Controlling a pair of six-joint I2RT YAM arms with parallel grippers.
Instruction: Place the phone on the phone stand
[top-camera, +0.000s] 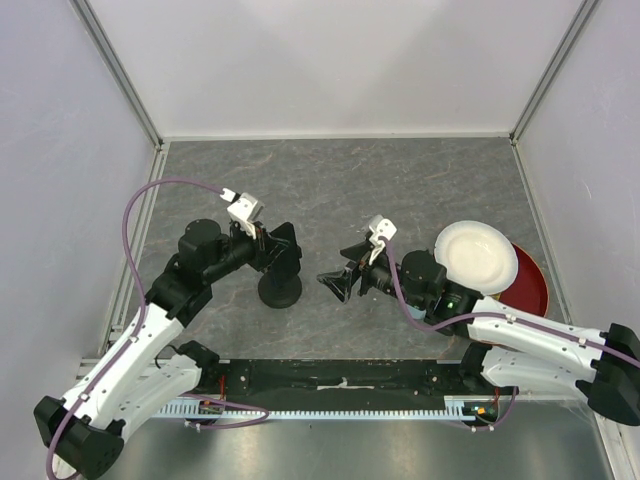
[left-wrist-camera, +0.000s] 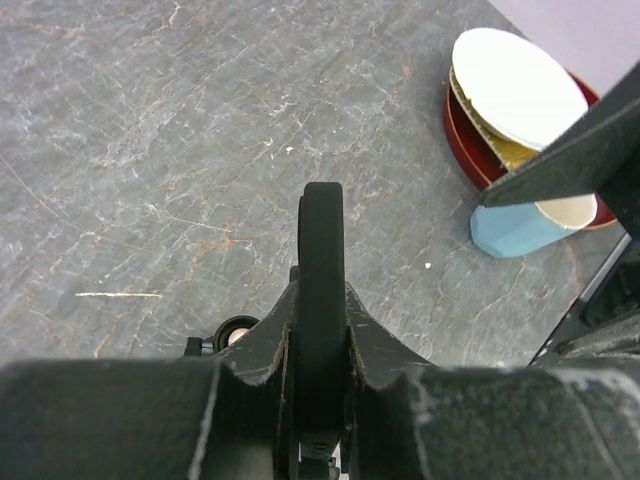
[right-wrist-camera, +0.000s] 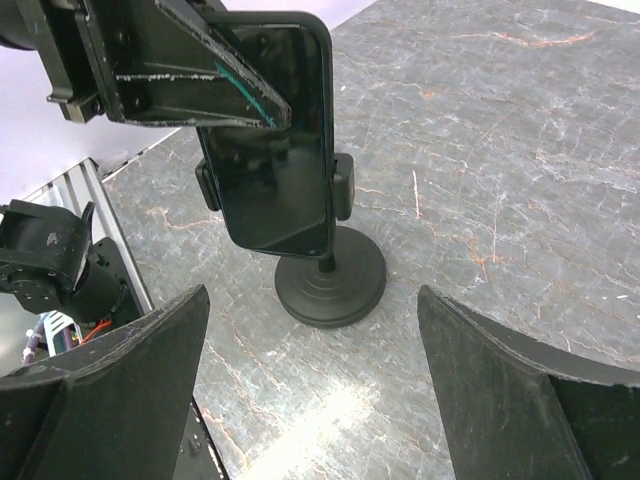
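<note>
The phone (right-wrist-camera: 275, 150) stands upright with its glossy black face toward the right wrist camera. Its lower part sits between the side clamps of the phone stand (right-wrist-camera: 330, 290), whose round disc base rests on the grey table. My left gripper (right-wrist-camera: 200, 70) is shut on the phone's upper part. In the left wrist view the phone (left-wrist-camera: 320, 250) shows edge-on between the left gripper's (left-wrist-camera: 320, 350) fingers. In the top view the left gripper (top-camera: 283, 245) is right above the stand (top-camera: 280, 290). My right gripper (top-camera: 338, 280) is wide open and empty, just right of the stand, facing it (right-wrist-camera: 312, 295).
A white plate (top-camera: 478, 255) lies stacked on a red dish (top-camera: 530, 285) at the right. A light blue cup (left-wrist-camera: 525, 228) lies next to them. White walls enclose the table on three sides.
</note>
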